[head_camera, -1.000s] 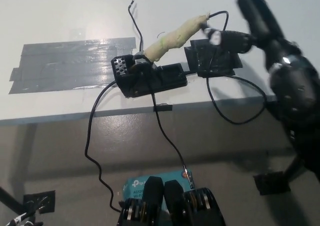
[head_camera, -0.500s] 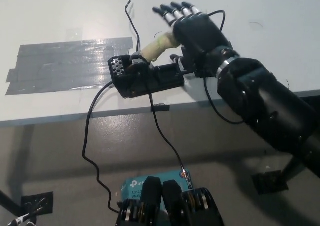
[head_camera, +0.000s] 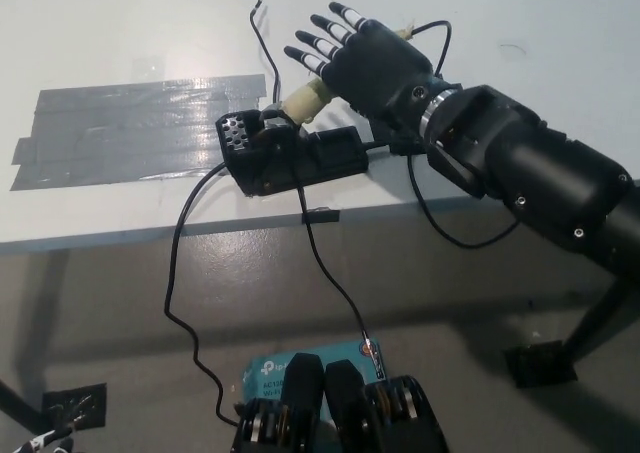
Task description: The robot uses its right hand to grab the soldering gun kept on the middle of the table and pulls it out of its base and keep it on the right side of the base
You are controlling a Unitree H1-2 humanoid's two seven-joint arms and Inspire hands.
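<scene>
White tabletop (head_camera: 120,23) fills the upper view, and we note a broad patch of grey duct tape (head_camera: 130,128) stuck flat on its left part. Black right arm (head_camera: 530,178) enters from the right; its black right hand (head_camera: 365,63) hovers spread, fingers apart, holding nothing, over the soldering gun with cream-wrapped handle (head_camera: 305,98). That gun sits tilted in its black plastic base (head_camera: 295,158) near the table's front edge. Thin black cables (head_camera: 190,273) trail off the edge.
</scene>
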